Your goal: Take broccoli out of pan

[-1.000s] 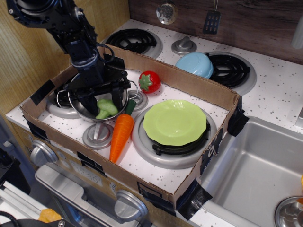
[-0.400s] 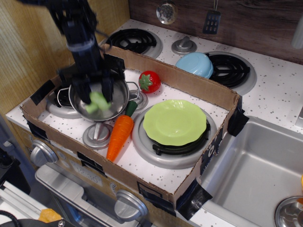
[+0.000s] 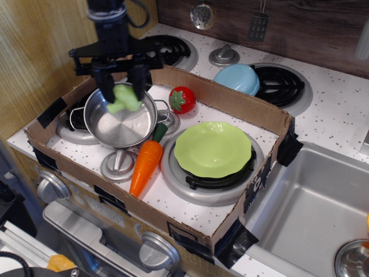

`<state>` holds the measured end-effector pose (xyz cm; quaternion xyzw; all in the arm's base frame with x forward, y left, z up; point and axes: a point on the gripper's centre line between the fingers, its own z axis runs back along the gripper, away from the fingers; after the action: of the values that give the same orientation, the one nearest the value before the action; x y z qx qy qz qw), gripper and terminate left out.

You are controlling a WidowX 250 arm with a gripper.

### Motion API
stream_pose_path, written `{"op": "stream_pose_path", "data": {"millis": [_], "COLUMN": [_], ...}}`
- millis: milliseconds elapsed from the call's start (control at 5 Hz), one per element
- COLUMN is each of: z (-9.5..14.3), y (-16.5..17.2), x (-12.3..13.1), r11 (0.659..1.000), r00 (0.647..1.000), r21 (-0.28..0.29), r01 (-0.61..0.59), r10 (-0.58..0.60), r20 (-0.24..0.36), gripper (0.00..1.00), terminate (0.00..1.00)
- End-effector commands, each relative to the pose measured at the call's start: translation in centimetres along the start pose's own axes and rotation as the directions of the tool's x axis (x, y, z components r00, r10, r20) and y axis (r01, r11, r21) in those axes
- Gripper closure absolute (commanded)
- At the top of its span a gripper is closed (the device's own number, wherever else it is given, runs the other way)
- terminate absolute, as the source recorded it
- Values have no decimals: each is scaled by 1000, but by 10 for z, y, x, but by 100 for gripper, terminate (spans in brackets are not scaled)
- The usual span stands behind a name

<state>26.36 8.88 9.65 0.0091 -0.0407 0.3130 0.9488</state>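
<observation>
The gripper hangs above the pan, its two dark fingers pointing down and clamped on the broccoli. The broccoli sits between the fingers, its lumpy pale green head just below the fingertips and its stalk sticking out toward the left. It is lifted clear of the pan floor and hangs over the pan's rear half, about level with the rim.

The pan is a shiny steel pot with nothing in it, standing at the left end of a shallow cardboard tray that rests on the desk, a toy stove top with speckled white surface. A grey stove control knob lies just in front of the pan, and an orange carrot lies beside the knob, its dark green top touching the pan's right side. A red tomato sits behind and to the right of the pan, near the tray's back wall. A lime-green plate rests on a burner in the tray's right half, well apart from the pan. Outside the tray, behind it, a light blue bowl lies upside down next to a black burner
</observation>
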Motion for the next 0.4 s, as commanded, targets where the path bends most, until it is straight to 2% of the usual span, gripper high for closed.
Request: {"op": "stream_pose_path", "data": {"millis": [0, 200], "z": [-1, -33], "y": [-35, -47], "x": [-43, -66], "r11": [995, 984], "r00": [998, 994], "r21": [-69, -137], "r01": [-68, -110], "r10": [69, 107], "r20": [10, -30], "gripper": [100, 100], "terminate": [0, 0]}}
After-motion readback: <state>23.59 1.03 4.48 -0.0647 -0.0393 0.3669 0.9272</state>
